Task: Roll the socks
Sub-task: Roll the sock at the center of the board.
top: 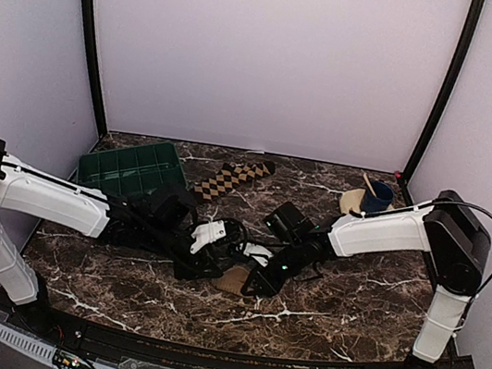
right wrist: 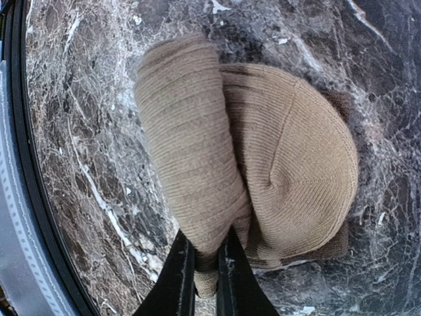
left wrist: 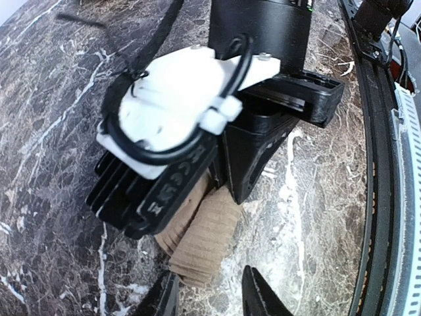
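Checkered sock (top: 233,176) beside green tray (top: 131,169); stick (top: 369,183) in blue cup (top: 379,202)

Left tool (top: 214,266) and right tool (top: 252,282) seemingly meet over the tan sock (top: 232,283)

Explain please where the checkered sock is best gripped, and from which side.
Probably its far right end, from straight above. The checkered sock lies flat and stretched out diagonally, so only a top-down pinch can catch fabric; its other end lies close to the green tray, which leaves less room.
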